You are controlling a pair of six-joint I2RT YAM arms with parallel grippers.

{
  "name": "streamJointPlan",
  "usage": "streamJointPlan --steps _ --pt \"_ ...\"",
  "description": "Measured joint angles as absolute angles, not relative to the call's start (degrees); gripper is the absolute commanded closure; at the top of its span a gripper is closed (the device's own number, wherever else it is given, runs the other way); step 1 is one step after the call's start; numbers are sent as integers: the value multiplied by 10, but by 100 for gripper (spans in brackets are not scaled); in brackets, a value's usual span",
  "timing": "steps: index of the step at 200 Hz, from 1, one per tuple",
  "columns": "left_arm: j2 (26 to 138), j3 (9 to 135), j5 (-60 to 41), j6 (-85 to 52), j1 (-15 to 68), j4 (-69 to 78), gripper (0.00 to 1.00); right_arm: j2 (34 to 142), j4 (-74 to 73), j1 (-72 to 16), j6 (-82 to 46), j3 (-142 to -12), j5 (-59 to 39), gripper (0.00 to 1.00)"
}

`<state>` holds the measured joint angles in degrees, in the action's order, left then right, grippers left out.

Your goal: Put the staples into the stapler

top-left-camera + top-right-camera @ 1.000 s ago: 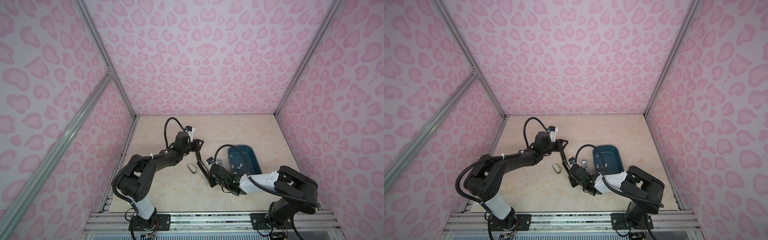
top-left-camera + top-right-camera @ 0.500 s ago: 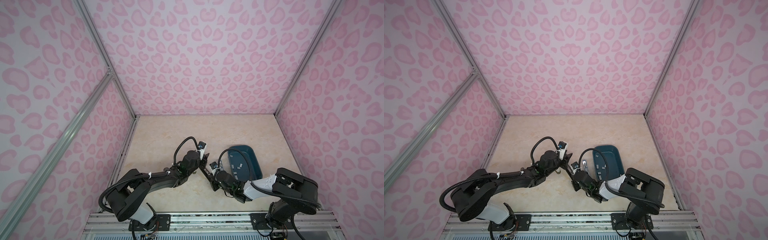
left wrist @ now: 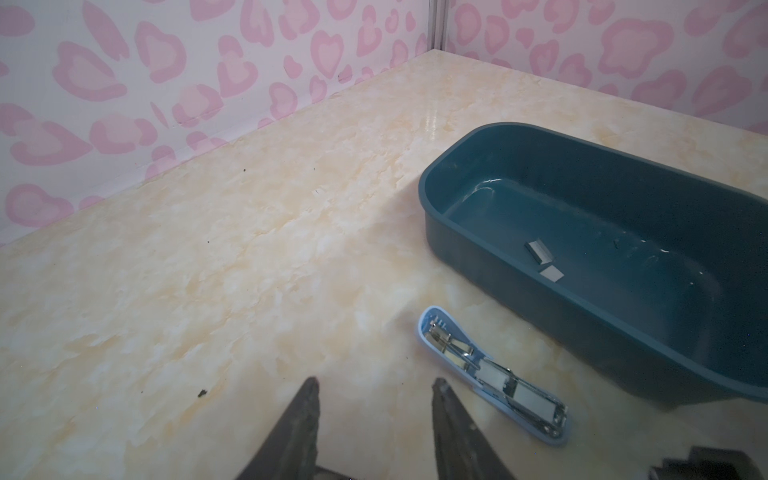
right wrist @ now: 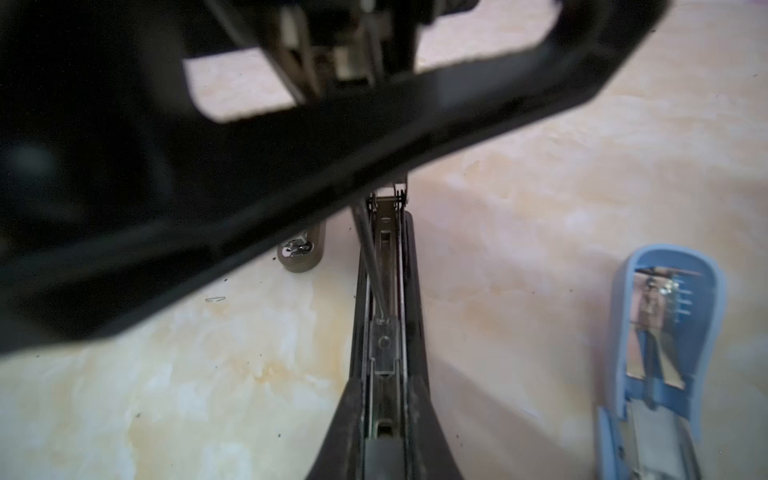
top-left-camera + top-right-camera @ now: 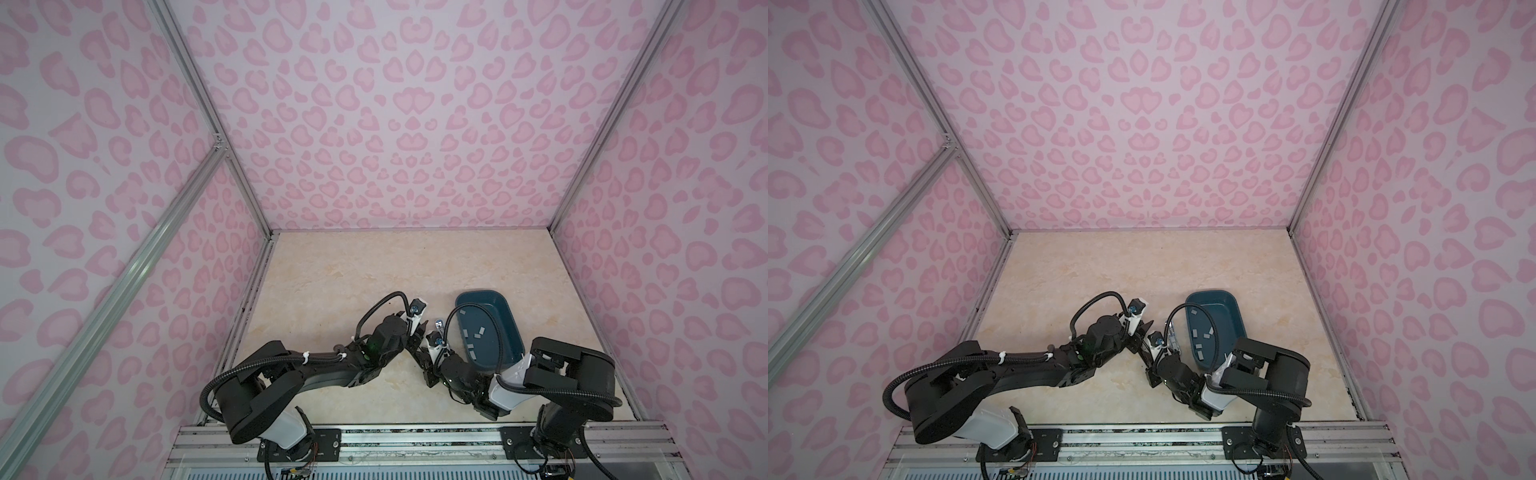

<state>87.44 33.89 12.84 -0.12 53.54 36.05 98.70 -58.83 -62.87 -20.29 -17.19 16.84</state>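
A black stapler (image 4: 386,291) lies opened on the table with its metal channel bare, and my right gripper (image 4: 385,399) is shut on its near end. My left gripper (image 3: 374,384) stands open well above the table with nothing between its fingers. In both top views it sits close beside the right gripper (image 5: 424,355) at front centre. A light blue stapler (image 3: 490,378) lies opened flat beside the teal bin (image 3: 457,253). The staples (image 3: 540,251) lie loose on the bin's floor, several of them in a top view (image 5: 478,332).
A small taupe stapler-like piece (image 4: 301,253) lies left of the black stapler's far end. A blurred black part of the left arm crosses over that end in the right wrist view. The bin (image 5: 1208,293) stands right of centre. Pink patterned walls close three sides.
My left arm has swung from the table's left-middle toward the front centre, ending beside the right gripper. The right gripper has kept its hold on the black stapler and shifted little.
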Motion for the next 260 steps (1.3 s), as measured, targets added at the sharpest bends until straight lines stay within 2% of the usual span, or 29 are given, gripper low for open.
streamJointPlan --steps 17,55,103,177,233,260 --pt "880 339 127 5 537 369 55 997 -604 -629 -205 -171 173 93" --pt "886 331 120 12 544 391 55 1010 -636 -633 -204 -159 186 78" --pt "891 331 124 27 551 393 57 1019 -656 -636 -207 -139 195 69" --pt "898 338 125 32 555 394 57 1032 -726 -640 -198 -102 194 77" --pt "903 340 124 41 557 395 57 1034 -748 -641 -184 -98 190 87" --pt "908 341 113 45 558 394 49 1039 -752 -641 -184 -98 190 89"
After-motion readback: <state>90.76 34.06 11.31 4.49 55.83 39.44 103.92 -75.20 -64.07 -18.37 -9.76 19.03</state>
